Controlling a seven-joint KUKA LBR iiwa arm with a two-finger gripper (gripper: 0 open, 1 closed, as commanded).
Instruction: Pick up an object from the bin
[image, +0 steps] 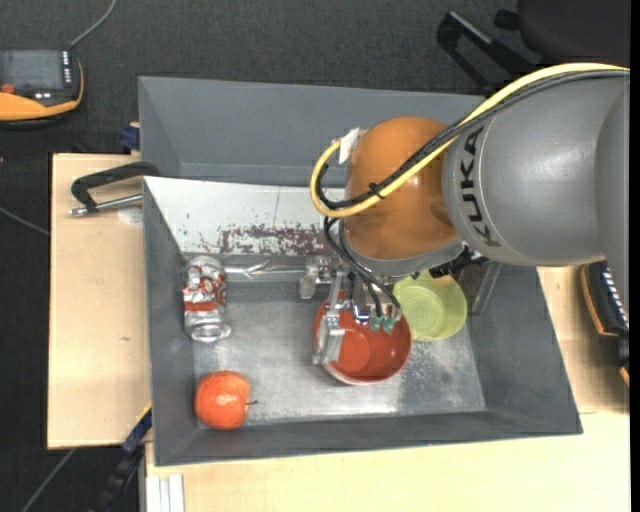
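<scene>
Jaws stood parted, as far as could be made out beneath the orange wrist cover (400, 190). The gripper (352, 330) was low over the red bowl (375, 355), with one metal finger (325, 342) down outside the bowl's left rim and the rest of the tooling over its hollow. Nothing looked clamped yet. The bowl sat upright on the floor of the bin (290, 350). A yellow-green cup (435, 308) lay on its side just to the bowl's upper right; whether it touched the bowl or sat barely clear could not be told. A clear glass jar (205, 298) with red markings was well to the bowl's left. A red-orange round fruit (222, 400) was well off to the bowl's lower left. Judged risks: a pinch on a thin, curved rim gives little hold, so the bowl could tip, swing or slide free on the lift. If the closing finger missed the rim, it would shove the bowl sideways into the cup. The wrist cover hid the contact itself, so the alignment stayed uncertain.
</scene>
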